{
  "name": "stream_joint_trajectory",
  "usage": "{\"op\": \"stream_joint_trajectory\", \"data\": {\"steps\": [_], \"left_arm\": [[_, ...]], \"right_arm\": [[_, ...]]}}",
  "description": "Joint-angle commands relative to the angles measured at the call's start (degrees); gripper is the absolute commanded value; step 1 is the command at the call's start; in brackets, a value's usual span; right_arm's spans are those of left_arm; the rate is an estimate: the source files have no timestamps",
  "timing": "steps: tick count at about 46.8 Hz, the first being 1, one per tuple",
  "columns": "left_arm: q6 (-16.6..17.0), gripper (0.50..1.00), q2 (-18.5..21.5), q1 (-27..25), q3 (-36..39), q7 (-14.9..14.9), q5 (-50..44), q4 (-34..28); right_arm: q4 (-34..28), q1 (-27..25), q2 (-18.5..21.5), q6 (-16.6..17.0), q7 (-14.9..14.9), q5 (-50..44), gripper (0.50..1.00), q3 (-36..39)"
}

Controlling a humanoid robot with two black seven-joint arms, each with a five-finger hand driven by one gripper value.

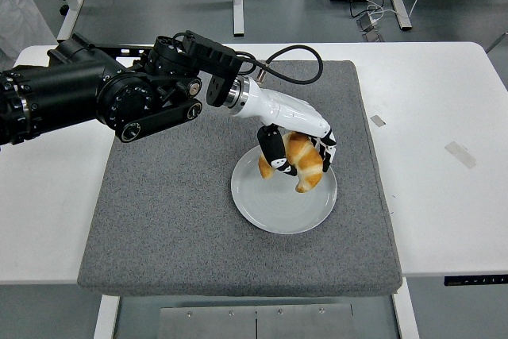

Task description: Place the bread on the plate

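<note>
- The croissant sits in the grip of the left hand, right over the upper part of the plate.
- Its golden, curved body hangs tilted, lower tip pointing down at the plate's face; whether that tip touches the plate is hard to tell from here.
- The left hand is clamped round the croissant, black fingers wrapped over its left side and more curling in on the right.
- The white forearm slopes down from the upper left, and behind it the bulky black arm reaches in from the left edge with a black cable looping above the wrist.
- The plate, pale grey and round, lies on the grey mat, right of its middle.
- The mat covers the centre of the white bench.
- Two small scraps of tape lie on the bench to the right, one close beside the mat, the other farther off.
</note>
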Motion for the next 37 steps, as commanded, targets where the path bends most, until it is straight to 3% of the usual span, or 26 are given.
{"op": "stream_joint_trajectory", "data": {"steps": [1,16,37], "left_arm": [[0.93,0.500,-0.10,1.16,1.01,0.00,0.01,0.15],[2.07,0.500,-0.89,5.82,1.72,0.00,1.50,3.31],[3.04,0.500,-1.68,7.93,1.72,0.00,1.59,5.60]], "right_arm": [[0.00,0.00,0.00,0.00,0.00,0.00,1.000,0.00],[0.00,0.00,0.00,0.00,0.00,0.00,1.000,0.00],[0.00,0.00,0.00,0.00,0.00,0.00,1.000,0.09]]}}
